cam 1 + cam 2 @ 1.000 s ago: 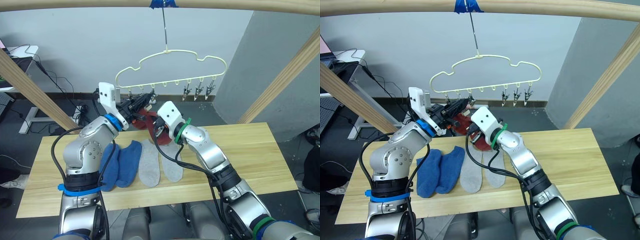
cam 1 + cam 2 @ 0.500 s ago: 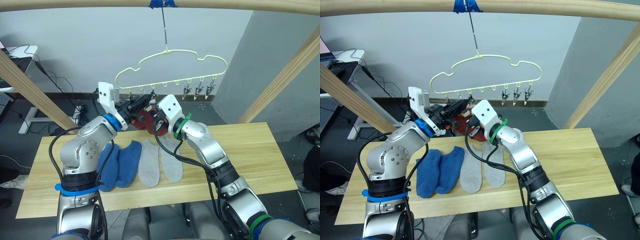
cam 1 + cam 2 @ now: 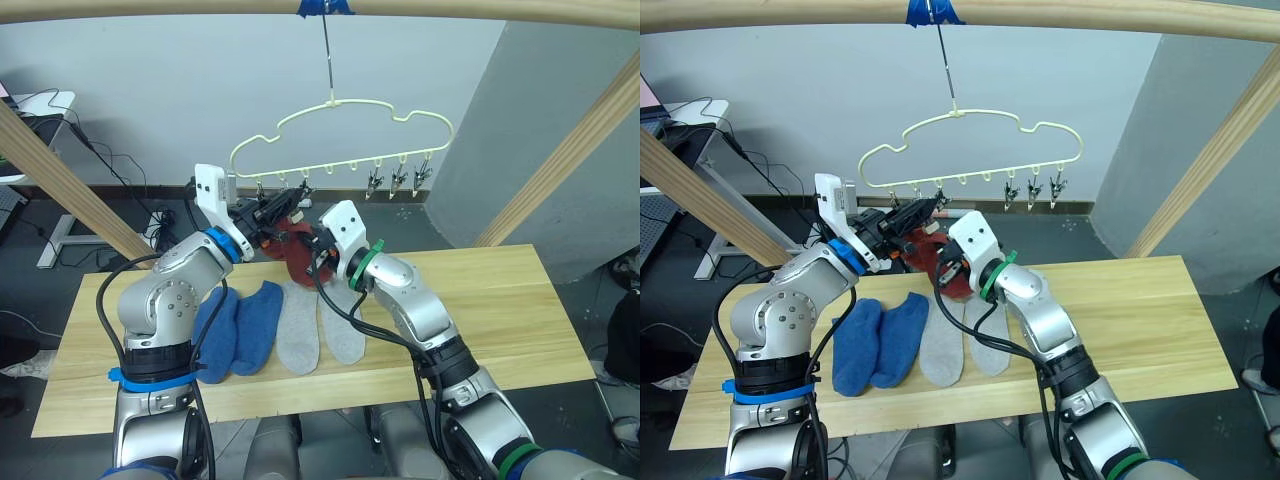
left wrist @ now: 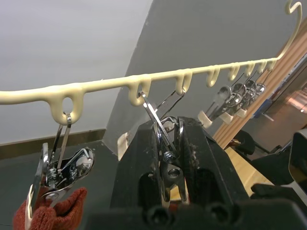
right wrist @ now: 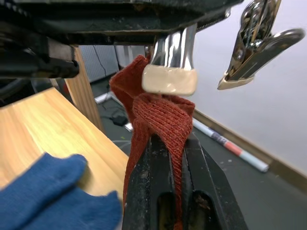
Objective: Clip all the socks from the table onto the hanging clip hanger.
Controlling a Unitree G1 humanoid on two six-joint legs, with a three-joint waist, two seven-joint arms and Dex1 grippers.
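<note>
Red sock (image 5: 158, 120) pinched in right hand (image 5: 175, 158), under clip (image 5: 170, 62)

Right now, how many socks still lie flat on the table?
4: two blue socks at the robot's left and two grey socks beside them, on the table. Others may be hidden behind the arms.
</note>
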